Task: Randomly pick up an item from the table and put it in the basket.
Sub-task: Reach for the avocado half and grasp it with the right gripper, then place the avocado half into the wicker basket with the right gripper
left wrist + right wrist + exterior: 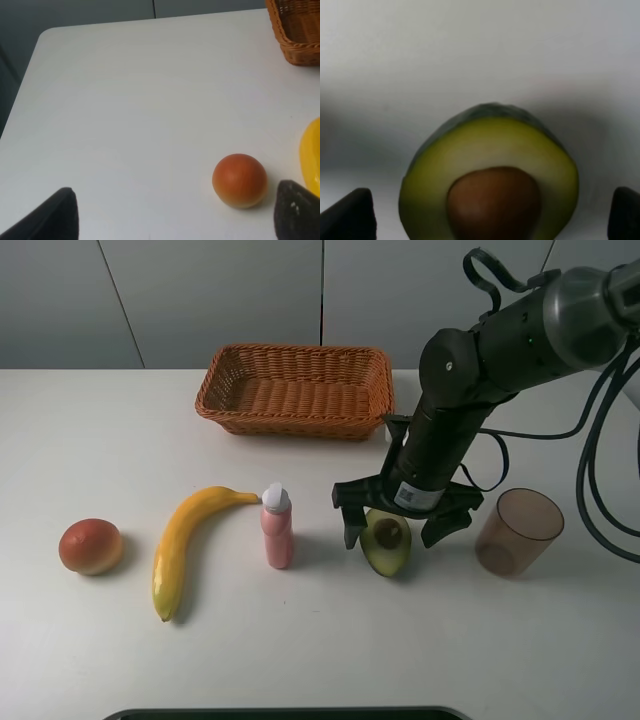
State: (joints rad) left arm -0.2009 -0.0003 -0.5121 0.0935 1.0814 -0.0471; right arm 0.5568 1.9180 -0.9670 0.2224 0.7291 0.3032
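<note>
The table [120,420] is big, flat and white. A plain grey wall [200,290] stands behind it. On the far left lies a round orange-red fruit [90,546]. The left gripper [177,215] shows only in its own camera. Its two fingers are spread wide and hold nothing, with the round fruit just ahead of them.

Next comes a long yellow banana [180,545]. A small pink bottle [277,527] stands right by its stem. Behind them, near the back edge, sits the basket [290,423], and its woven bottom shows all over.

Further right the halved avocado [386,543] lies on the table with its cut side up and its brown pit showing. The right gripper [393,535] hangs low over it, with its fingers spread, one on each side. They look apart from the skin, but the close view is blurry. A brown see-through cup [518,530] stands near the right-hand finger.

Wide white table lies open on the left, behind the fruit. More lies between the avocado and the basket, and along the front edge.
</note>
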